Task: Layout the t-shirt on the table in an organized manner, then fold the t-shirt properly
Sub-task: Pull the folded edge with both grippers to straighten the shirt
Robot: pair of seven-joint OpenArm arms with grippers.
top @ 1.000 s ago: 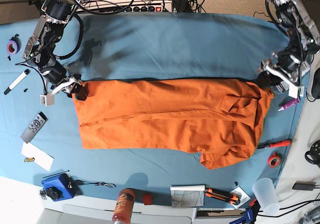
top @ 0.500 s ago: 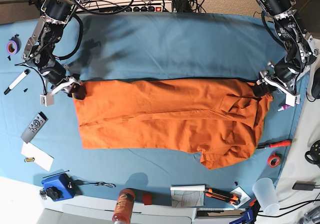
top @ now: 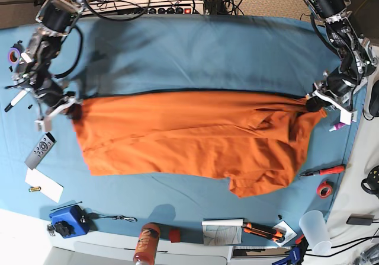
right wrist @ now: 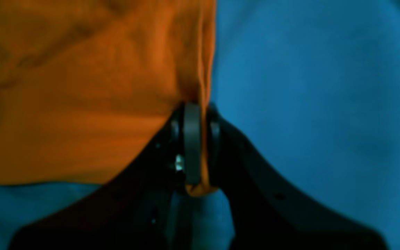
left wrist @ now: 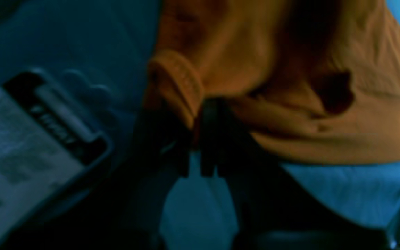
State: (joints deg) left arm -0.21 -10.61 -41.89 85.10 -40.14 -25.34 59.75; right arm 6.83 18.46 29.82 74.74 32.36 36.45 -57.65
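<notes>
I have the left claw [top: 312, 105] and right claw [top: 72, 112] each clamped on a far corner of the orange t-shirt [top: 189, 137], stretched along the teal counter [top: 195, 51]; layout step, next a gentle, even pull.

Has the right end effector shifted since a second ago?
Yes. In the base view the right end effector, shut on the t-shirt corner, has pulled toward the image's left, now above the grey remote, stretching the cloth's far edge.
</notes>
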